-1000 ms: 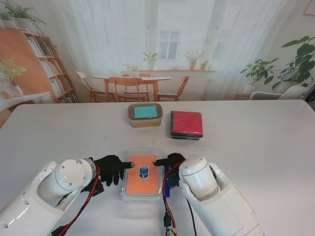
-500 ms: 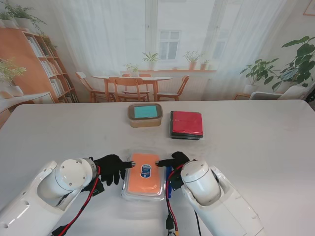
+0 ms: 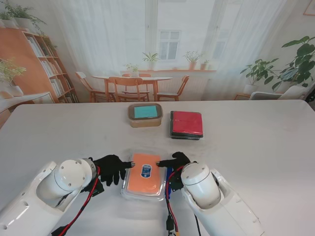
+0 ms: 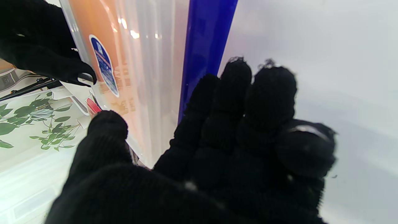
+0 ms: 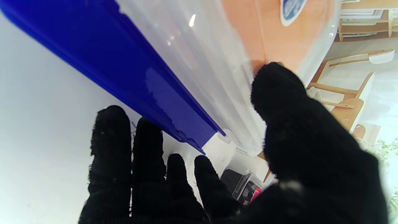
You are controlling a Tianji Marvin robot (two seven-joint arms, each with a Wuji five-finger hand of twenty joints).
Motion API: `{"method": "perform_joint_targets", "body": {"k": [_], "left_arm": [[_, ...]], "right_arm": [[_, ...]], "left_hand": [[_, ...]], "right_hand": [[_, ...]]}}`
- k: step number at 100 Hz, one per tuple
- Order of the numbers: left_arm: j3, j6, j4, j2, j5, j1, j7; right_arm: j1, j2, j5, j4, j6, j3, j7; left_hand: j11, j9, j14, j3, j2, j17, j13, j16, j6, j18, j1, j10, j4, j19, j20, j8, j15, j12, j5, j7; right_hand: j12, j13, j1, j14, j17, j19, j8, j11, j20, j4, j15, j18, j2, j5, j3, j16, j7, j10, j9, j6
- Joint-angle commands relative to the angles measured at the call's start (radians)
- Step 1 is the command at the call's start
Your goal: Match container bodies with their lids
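A clear container with an orange lid lies close in front of me. A blue edge shows along its right side. My left hand grips its left side, thumb tip on the lid and fingers against the side. My right hand grips the right side the same way. In the left wrist view my bunched fingers sit beside the blue edge and the orange lid. The right wrist view shows my thumb on the orange lid and the blue edge next to my fingers.
Farther from me stand a container with a teal lid and, to its right, a dark container with a red lid. Red and black cables run along both forearms near the table's front edge.
My right arm has shifted slightly to the right and nearer to me, and the orange-lidded container has turned a little between my hands. Both thumbs stay on the lid.
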Motion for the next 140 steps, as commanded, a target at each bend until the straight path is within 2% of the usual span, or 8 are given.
{"method": "perform_joint_targets", "body": {"k": [1, 26, 28, 42, 70, 110, 129, 140], "left_arm": [[0.0, 0.004, -0.003, -0.002, -0.001, 0.009, -0.001], [-0.004, 0.008, -0.007, -0.003, -0.001, 0.015, 0.002], [-0.004, 0.008, -0.008, -0.003, -0.001, 0.015, 0.002], [-0.005, 0.008, -0.009, -0.003, -0.002, 0.017, 0.004], [-0.008, 0.004, -0.01, -0.004, -0.005, 0.019, 0.005], [-0.011, 0.001, -0.013, -0.005, -0.01, 0.026, 0.008], [-0.012, 0.0, -0.014, -0.005, -0.012, 0.027, 0.009], [-0.014, 0.0, -0.015, -0.005, -0.011, 0.029, 0.01]], "right_arm": [[-0.013, -0.007, 0.009, 0.016, 0.004, 0.003, 0.003], [-0.009, -0.035, 0.052, 0.014, 0.012, 0.016, -0.051], [-0.009, -0.036, 0.055, 0.014, 0.013, 0.018, -0.054], [-0.009, -0.05, 0.078, 0.009, 0.017, 0.027, -0.083], [-0.018, -0.071, 0.105, 0.005, 0.016, 0.039, -0.135], [-0.026, -0.105, 0.191, 0.01, 0.0, 0.053, -0.224], [-0.028, -0.132, 0.271, 0.012, 0.001, 0.074, -0.292], [-0.026, -0.127, 0.253, 0.016, 0.006, 0.071, -0.274]], "left_hand": [[0.03, 0.036, 0.097, -0.014, -0.008, 0.063, 0.031, 0.005, -0.008, -0.164, 0.021, -0.013, -0.003, 0.134, -0.005, -0.013, 0.055, 0.01, 0.032, 0.008], [0.03, 0.036, 0.096, -0.014, -0.009, 0.063, 0.03, 0.005, -0.008, -0.164, 0.021, -0.011, -0.003, 0.134, -0.005, -0.014, 0.054, 0.01, 0.032, 0.008], [0.03, 0.036, 0.096, -0.014, -0.009, 0.063, 0.03, 0.005, -0.008, -0.164, 0.022, -0.011, -0.003, 0.134, -0.005, -0.013, 0.054, 0.01, 0.033, 0.008], [0.03, 0.036, 0.096, -0.014, -0.009, 0.063, 0.03, 0.005, -0.009, -0.164, 0.021, -0.012, -0.003, 0.134, -0.005, -0.014, 0.054, 0.01, 0.032, 0.008], [0.031, 0.038, 0.096, -0.014, -0.009, 0.063, 0.03, 0.005, -0.008, -0.164, 0.021, -0.012, -0.003, 0.134, -0.005, -0.014, 0.054, 0.01, 0.033, 0.009], [0.03, 0.037, 0.096, -0.014, -0.009, 0.063, 0.03, 0.005, -0.006, -0.164, 0.022, -0.01, -0.003, 0.134, -0.005, -0.015, 0.054, 0.01, 0.034, 0.007], [0.029, 0.036, 0.096, -0.014, -0.009, 0.063, 0.031, 0.005, -0.006, -0.164, 0.022, -0.01, -0.003, 0.134, -0.005, -0.016, 0.054, 0.009, 0.035, 0.006], [0.03, 0.037, 0.096, -0.014, -0.01, 0.063, 0.031, 0.005, -0.007, -0.164, 0.023, -0.011, -0.003, 0.134, -0.005, -0.016, 0.054, 0.01, 0.036, 0.006]], "right_hand": [[-0.019, -0.028, 0.149, -0.011, 0.013, 0.037, -0.019, -0.027, -0.012, 0.094, -0.001, -0.039, 0.059, -0.006, 0.159, -0.012, 0.009, 0.037, -0.013, -0.001], [0.006, -0.004, 0.161, -0.04, 0.011, 0.03, -0.024, -0.046, -0.021, 0.096, 0.009, -0.038, 0.074, -0.016, 0.15, -0.025, 0.013, 0.034, -0.025, -0.002], [0.043, -0.005, 0.162, -0.042, 0.011, 0.03, -0.029, -0.068, -0.026, 0.097, 0.012, -0.04, 0.075, -0.018, 0.147, -0.036, 0.018, 0.034, -0.02, -0.002], [0.055, -0.032, 0.163, -0.028, 0.011, 0.025, -0.033, -0.083, -0.03, 0.096, 0.006, -0.04, 0.081, -0.021, 0.145, -0.04, 0.02, 0.029, -0.023, -0.004], [-0.043, -0.027, 0.158, 0.041, 0.037, -0.033, -0.04, -0.246, -0.084, 0.1, -0.03, -0.014, 0.093, -0.034, 0.116, -0.172, 0.022, 0.015, -0.017, -0.006], [-0.122, -0.059, 0.142, 0.095, 0.001, -0.174, -0.039, -0.249, -0.165, 0.109, -0.215, 0.092, 0.129, -0.049, 0.052, -0.292, 0.029, 0.015, -0.014, -0.012], [-0.092, -0.04, 0.148, 0.063, -0.023, -0.211, -0.037, -0.23, -0.188, 0.11, -0.145, 0.115, 0.138, -0.058, 0.044, -0.253, 0.035, 0.014, -0.019, -0.011], [-0.081, -0.062, 0.142, 0.056, -0.053, -0.217, -0.038, -0.229, -0.188, 0.11, -0.133, 0.134, 0.142, -0.062, 0.039, -0.247, 0.034, 0.014, -0.02, -0.01]]}}
